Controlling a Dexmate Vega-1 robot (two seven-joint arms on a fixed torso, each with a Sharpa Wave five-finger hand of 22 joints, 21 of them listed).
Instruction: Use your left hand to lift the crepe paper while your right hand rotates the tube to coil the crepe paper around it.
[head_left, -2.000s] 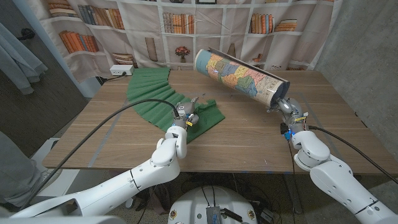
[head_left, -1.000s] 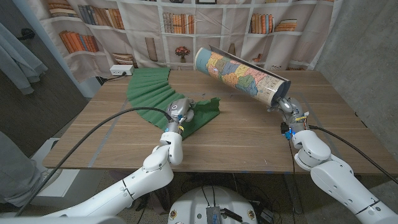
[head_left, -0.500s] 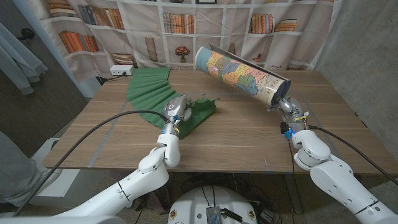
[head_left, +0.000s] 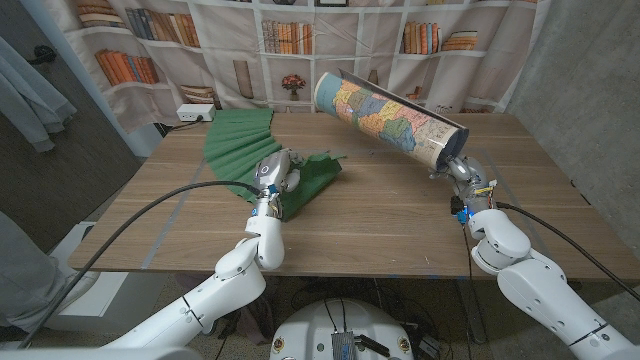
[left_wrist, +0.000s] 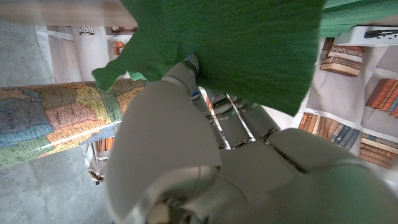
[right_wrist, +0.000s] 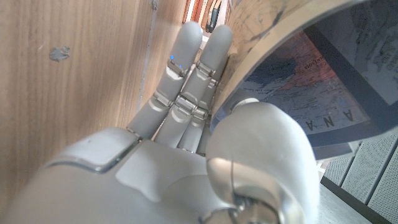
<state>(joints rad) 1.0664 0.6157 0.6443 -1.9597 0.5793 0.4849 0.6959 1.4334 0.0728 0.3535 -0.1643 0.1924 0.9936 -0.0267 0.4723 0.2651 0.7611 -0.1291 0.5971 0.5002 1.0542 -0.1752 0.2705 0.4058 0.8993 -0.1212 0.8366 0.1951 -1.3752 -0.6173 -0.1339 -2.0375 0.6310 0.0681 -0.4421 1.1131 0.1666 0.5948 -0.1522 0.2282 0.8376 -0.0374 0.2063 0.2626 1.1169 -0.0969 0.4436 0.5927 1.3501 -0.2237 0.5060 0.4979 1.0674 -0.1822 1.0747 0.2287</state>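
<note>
Green crepe paper (head_left: 238, 138) lies fanned at the table's back left. Its near end is raised off the wood, gripped by my left hand (head_left: 274, 173). In the left wrist view the same hand (left_wrist: 205, 155) has its fingers under the green crepe paper (left_wrist: 242, 43), with the tube (left_wrist: 56, 124) beyond it. The map-printed tube (head_left: 390, 118) slants from back centre down to the right, raised above the table. My right hand (head_left: 460, 172) holds its near open end. In the right wrist view my right hand (right_wrist: 186, 143) has its fingers outside the tube (right_wrist: 298, 62) rim and its thumb inside.
A white power strip (head_left: 195, 113) sits at the table's back left edge. A bookshelf-print curtain (head_left: 300, 40) hangs behind the wooden table (head_left: 380, 220). A black cable (head_left: 150, 205) loops over my left arm.
My left hand has drawn the crepe paper's end left and back, lifting and bunching it. The tube and my right hand have stayed nearly in place.
</note>
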